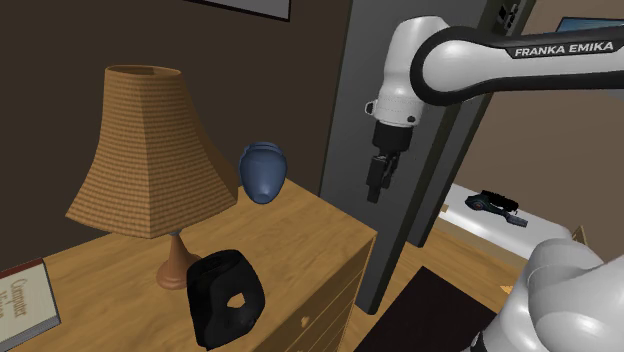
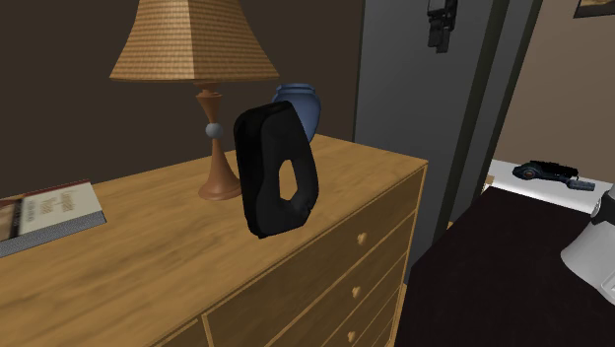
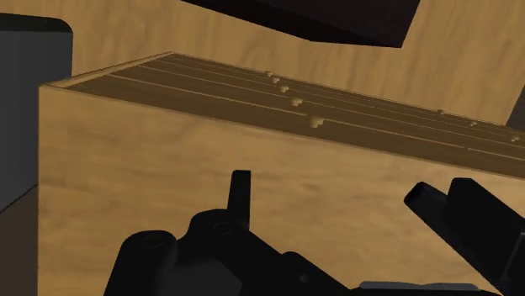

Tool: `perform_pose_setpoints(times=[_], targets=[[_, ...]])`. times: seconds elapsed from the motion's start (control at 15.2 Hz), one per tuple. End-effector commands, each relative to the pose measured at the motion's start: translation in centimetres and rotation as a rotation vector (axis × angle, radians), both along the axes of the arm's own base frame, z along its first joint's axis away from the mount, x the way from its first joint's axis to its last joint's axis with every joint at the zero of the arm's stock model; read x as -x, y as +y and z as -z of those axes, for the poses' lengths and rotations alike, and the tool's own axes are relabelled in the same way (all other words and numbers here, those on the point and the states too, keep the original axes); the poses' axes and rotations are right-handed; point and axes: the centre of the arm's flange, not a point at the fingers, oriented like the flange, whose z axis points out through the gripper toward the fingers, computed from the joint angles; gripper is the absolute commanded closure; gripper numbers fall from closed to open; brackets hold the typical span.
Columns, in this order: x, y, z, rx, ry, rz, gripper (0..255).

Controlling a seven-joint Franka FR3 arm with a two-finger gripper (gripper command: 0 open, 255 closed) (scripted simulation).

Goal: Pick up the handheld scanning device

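Shoulder view, front to back. A book (image 1: 25, 298) lies at the near end of the dresser (image 1: 310, 235). Further along, close to the front edge above the drawers, I see the black handheld scanner (image 1: 225, 298). It stands upright on the top and has a hole through its body. Behind it stands a table lamp (image 1: 150, 150) with a woven shade, and a blue vase (image 1: 263, 171) stands by the back edge. The gripper (image 1: 374, 190) hangs over the dresser's far end, higher than its top and well apart from the handheld scanner. Its jaws stand open.
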Motion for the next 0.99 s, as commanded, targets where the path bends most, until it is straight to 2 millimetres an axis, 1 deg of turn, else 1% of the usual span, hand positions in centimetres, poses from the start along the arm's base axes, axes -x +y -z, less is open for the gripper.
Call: perform_pose_setpoints(times=[0.0,0.46,0.73,0.92], targets=[[-2.0,2.1,0.6,-0.003,-0.009,-0.062,0],[-6.6,9.6,2.9,-0.008,-0.035,-0.274,0],[-8.6,14.4,4.2,-0.012,-0.049,-0.394,0],[-9.6,18.0,5.1,-0.014,-0.060,-0.485,0]])
